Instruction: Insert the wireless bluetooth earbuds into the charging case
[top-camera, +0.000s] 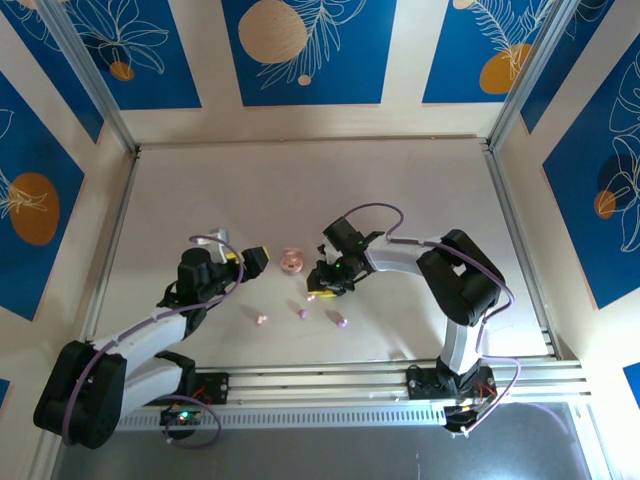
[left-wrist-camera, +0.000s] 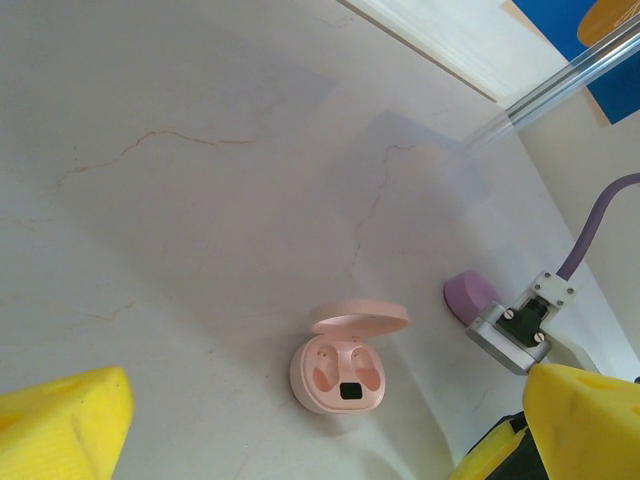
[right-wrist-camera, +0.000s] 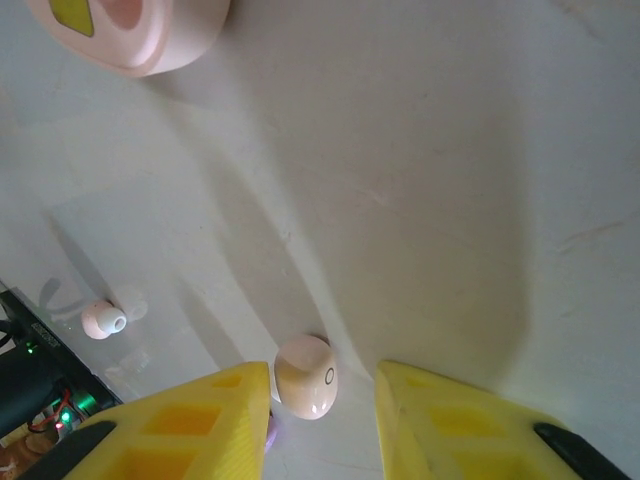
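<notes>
Our right gripper (right-wrist-camera: 323, 374) has its jaws partly open around 1 pale pink earbud (right-wrist-camera: 305, 378), which lies on the table (right-wrist-camera: 420, 180). 1 yellow finger (right-wrist-camera: 200, 420) is just beside it and a clear gap remains on the other side, so nothing is clamped yet. That off-centre fit is our main worry. We judge that the near finger would meet the rounded shell first and could nudge it sideways, or squeeze it out of the pinch and send it rolling. A skewed grip could also leave the earbud turned wrongly for its well. The pink charging case (left-wrist-camera: 340, 375) stands near with its lid up and both wells bare. Our left gripper (left-wrist-camera: 325, 445) hovers to the left of it with its jaws wide apart, holding nothing. The case is unbraced, so we think pressing the earbud in could shove or tip it. A second pale pink earbud (right-wrist-camera: 103, 320) lies well apart and could get brushed.
</notes>
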